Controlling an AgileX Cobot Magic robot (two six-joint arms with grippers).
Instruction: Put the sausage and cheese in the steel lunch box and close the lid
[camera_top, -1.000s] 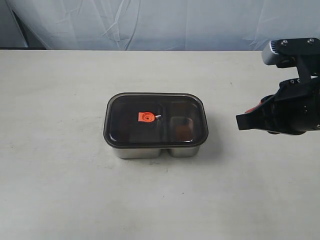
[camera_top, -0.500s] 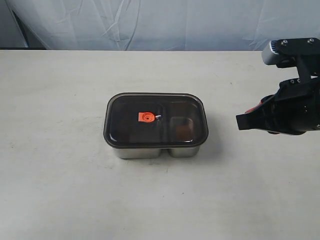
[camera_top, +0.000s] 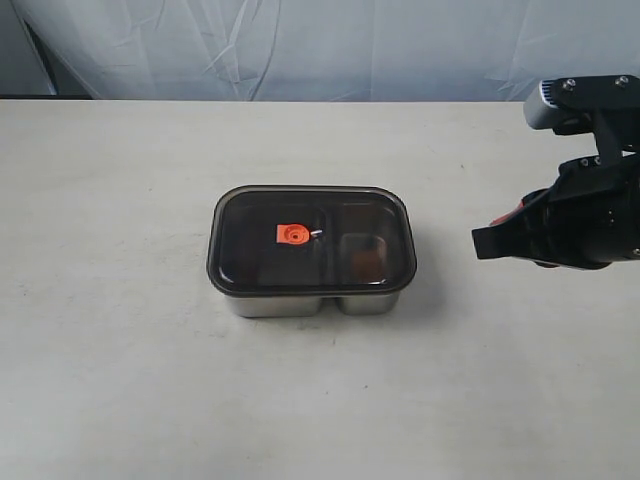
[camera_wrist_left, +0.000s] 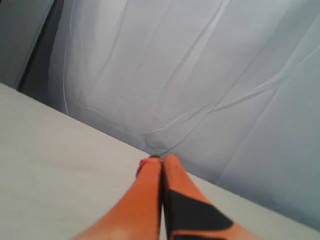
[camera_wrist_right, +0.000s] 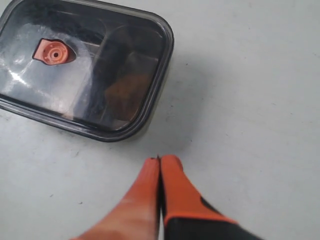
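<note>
1. One steel lunch box (camera_top: 300, 304) sits on the tabletop (camera_top: 120, 200) with the lid (camera_top: 250, 262) seated on it, contents dim beneath.
2. Right hand (camera_wrist_right: 159, 160), pressed together, points at the box's smaller-compartment end, near but apart.
3. Left hand (camera_wrist_left: 161, 159), pressed together, faces a white cloth (camera_wrist_left: 200, 75).

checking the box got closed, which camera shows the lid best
The exterior view: the whole lid is in frame, all four edges resting on the steel box. The right wrist view is closer but crops part of it. The left wrist view shows none of it, only table and backdrop.
</note>
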